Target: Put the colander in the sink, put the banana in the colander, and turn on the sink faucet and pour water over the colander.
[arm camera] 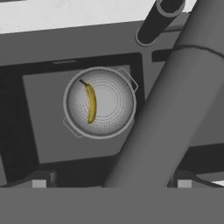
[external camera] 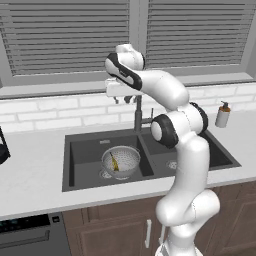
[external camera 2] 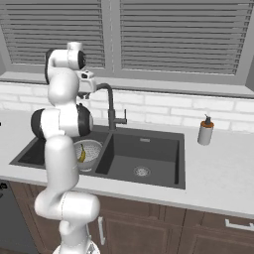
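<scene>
A single dark double-basin sink [external camera: 90,147] is set into a pale countertop [external camera: 30,170] beneath a window with closed blinds [external camera: 65,35]. Its two basins are split by a divider, each with one round silver drain. One silvery colander [external camera: 121,161] sits on the floor of the left basin, close to the divider and slightly toward the back edge. One yellow banana [external camera: 115,163] lies inside it, resting against the colander's left inner wall; from the hand view above, the banana [arm camera: 90,103] curves along the left half of the colander [arm camera: 109,103]. One dark gooseneck sink faucet [external camera 2: 110,106] rises from the sink's back edge at the divider, and its spout [arm camera: 162,113] crosses the hand view diagonally, just beside the colander. The gripper [external camera: 131,98] hovers high at the faucet's top; I cannot tell how far apart its fingers are. One soap dispenser [external camera 2: 204,131] stands on the countertop by the sink's back right corner.
</scene>
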